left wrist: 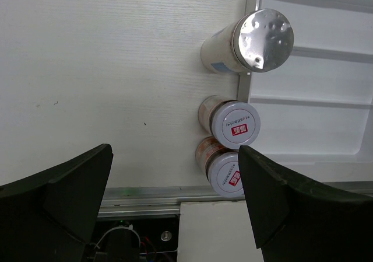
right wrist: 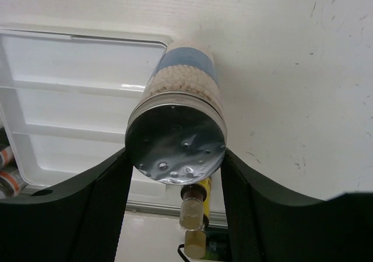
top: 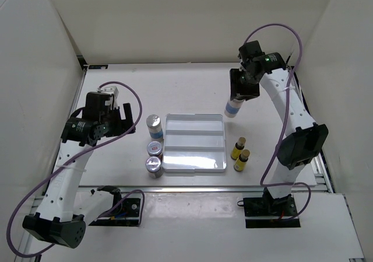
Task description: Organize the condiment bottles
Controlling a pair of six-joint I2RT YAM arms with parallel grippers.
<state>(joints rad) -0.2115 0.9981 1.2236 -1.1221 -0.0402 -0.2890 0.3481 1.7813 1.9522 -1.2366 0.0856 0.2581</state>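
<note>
1. White table (top: 116,87) inside white walls; a ridged tray (top: 195,115) lies at centre, no bottle in it yet
2. Right gripper (top: 238,96) clamps a tall bottle (top: 233,108) by the cap at the tray's 2 o'clock corner, probably to carry it into a slot
3. Left gripper (top: 127,121) hangs wide apart at 9 o'clock, holding nothing
4. Second tall bottle (top: 154,122) and two jars (top: 155,148) line the 9 o'clock edge; yellow bottles (top: 238,147) wait at 3 o'clock

A white rectangular tray (top: 194,122) lies flat on the white table (top: 116,93). Two raised ridges divide the tray into three long compartments. A metal rail (top: 198,187) runs just nearer than the tray. White walls (top: 186,17) stand beyond the tray and to either side.
</note>
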